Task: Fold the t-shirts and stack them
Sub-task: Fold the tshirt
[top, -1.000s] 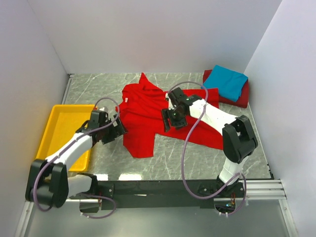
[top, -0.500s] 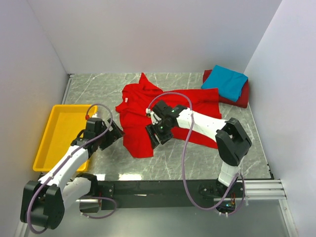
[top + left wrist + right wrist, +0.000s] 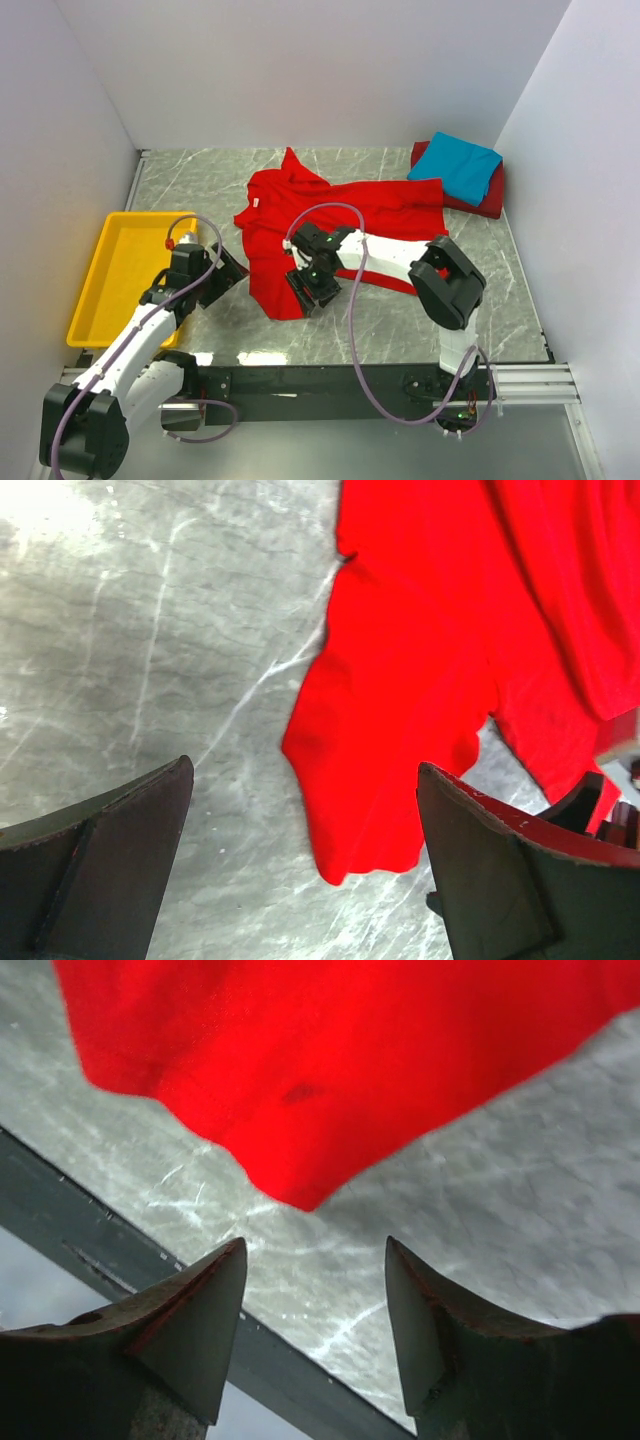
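Red t-shirt [image 3: 335, 212]: spread out mid-surface [image 3: 190, 180].
Left claw [image 3: 224, 270]: I see it wide open, empty, beside the shirt's left edge.
Right claw [image 3: 315, 1245]: jaws parted, empty, over the shirt's near corner.
Turquoise t-shirt [image 3: 460, 165]: folded on the darker red t-shirt [image 3: 490, 203], far right.

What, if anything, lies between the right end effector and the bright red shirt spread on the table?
Nothing visible. The right end effector hangs with jaws apart just off the near corner of the red shirt, and only table surface shows between them. The left end effector, open too, faces the shirt's edge equally unblocked.
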You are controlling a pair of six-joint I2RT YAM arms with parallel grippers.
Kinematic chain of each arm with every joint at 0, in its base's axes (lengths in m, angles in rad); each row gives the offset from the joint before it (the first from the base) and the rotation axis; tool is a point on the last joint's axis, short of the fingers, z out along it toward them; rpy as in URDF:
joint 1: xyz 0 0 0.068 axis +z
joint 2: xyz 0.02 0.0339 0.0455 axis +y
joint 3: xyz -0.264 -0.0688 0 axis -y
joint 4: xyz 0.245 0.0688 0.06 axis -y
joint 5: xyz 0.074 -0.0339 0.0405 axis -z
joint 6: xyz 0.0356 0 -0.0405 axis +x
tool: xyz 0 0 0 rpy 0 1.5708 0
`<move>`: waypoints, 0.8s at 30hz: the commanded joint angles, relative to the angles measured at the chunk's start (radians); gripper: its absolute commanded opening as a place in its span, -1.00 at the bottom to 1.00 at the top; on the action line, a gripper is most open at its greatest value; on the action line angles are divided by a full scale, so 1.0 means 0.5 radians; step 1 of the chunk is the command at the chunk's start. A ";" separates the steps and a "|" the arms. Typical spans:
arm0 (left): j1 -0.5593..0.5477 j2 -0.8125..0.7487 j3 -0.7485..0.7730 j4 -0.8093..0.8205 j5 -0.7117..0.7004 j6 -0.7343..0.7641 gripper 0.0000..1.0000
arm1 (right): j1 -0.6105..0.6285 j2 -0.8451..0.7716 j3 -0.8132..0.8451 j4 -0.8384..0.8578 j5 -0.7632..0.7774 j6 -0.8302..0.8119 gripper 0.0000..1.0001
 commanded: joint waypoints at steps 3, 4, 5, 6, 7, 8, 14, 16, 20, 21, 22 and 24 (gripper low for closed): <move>-0.004 -0.032 0.020 -0.038 -0.085 0.028 0.99 | 0.050 0.104 0.083 0.078 0.093 0.045 0.24; -0.004 -0.013 0.021 -0.035 -0.085 0.035 0.99 | 0.050 0.116 0.089 0.081 0.099 0.048 0.20; -0.004 -0.001 0.024 -0.035 -0.085 0.047 0.99 | 0.053 0.125 0.093 0.087 0.102 0.048 0.18; -0.004 0.005 0.024 -0.029 -0.079 0.050 0.99 | 0.053 0.153 0.108 0.087 0.111 0.060 0.17; -0.001 0.023 0.024 -0.023 -0.073 0.050 0.99 | 0.053 0.165 0.114 0.087 0.114 0.060 0.16; -0.004 0.027 0.024 -0.013 -0.073 0.050 0.99 | 0.053 0.178 0.123 0.087 0.117 0.063 0.16; -0.004 0.036 0.014 0.045 -0.054 0.102 0.99 | 0.053 0.239 0.175 0.050 0.154 0.051 -0.02; -0.007 0.051 0.011 0.045 -0.060 0.139 0.99 | 0.056 0.260 0.200 0.032 0.163 0.051 -0.14; -0.004 0.073 -0.004 0.051 -0.064 0.167 0.99 | 0.059 0.303 0.221 0.004 0.200 0.066 -0.55; -0.004 0.073 -0.010 0.051 -0.057 0.167 0.99 | 0.059 0.325 0.227 -0.002 0.212 0.070 -0.65; -0.004 0.073 -0.013 0.063 -0.054 0.158 0.99 | 0.062 0.337 0.231 -0.005 0.215 0.070 -0.77; -0.004 0.070 -0.025 0.082 -0.054 0.157 0.99 | 0.059 0.349 0.240 -0.017 0.231 0.085 -1.00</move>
